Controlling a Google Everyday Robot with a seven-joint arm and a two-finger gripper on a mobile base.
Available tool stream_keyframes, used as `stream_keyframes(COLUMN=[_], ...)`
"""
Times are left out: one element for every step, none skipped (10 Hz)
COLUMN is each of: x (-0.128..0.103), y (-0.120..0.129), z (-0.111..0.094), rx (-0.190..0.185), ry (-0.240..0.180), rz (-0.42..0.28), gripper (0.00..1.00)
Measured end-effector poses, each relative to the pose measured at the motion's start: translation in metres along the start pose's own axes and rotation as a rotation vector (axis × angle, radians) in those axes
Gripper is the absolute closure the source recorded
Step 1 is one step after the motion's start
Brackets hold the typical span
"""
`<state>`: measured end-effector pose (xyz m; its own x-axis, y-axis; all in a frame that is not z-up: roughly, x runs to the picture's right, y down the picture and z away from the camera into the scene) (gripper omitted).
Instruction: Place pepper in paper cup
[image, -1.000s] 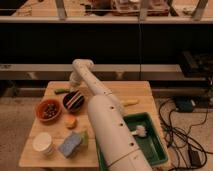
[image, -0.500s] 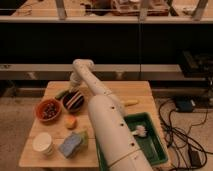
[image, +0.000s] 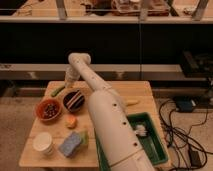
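One camera view is all I get, and in it my gripper (image: 68, 82) hangs at the table's (image: 120, 91) eleven o'clock corner, holding the green pepper (image: 57, 90) by its end, while the paper cup (image: 43, 143) stands at seven o'clock.

Green pepper (image: 57, 90) in claw (image: 68, 85), paper cup (image: 43, 143) front-left
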<state>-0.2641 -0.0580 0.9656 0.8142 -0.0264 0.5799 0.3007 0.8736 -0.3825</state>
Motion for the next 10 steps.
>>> stream_keyframes(x=[-0.014,-0.03,-0.044,-0.056,-0.078,-0.091,-0.102,-0.118,-0.129,-0.137], y=[-0.006,-0.011,-0.012,-0.012,-0.002,0.009,0.022,0.045,0.062,0.074], z=[-0.019,-0.04,-0.06,-0.079,-0.11,-0.124,-0.134,-0.148,-0.158,-0.163], rx=[0.007,0.015,0.023,0.032,0.046,0.051,0.056,0.065,0.073,0.077], ry=[-0.001,0.001,0.006,0.015,0.028,0.031,0.025,0.02,0.018,0.016], rz=[-0.026,-0.06,-0.095,-0.126,-0.178,-0.213,-0.248,-0.314,-0.363,-0.395], gripper=[0.96,0.96,0.96,0.96,0.96,0.96,0.96,0.96,0.96,0.96])
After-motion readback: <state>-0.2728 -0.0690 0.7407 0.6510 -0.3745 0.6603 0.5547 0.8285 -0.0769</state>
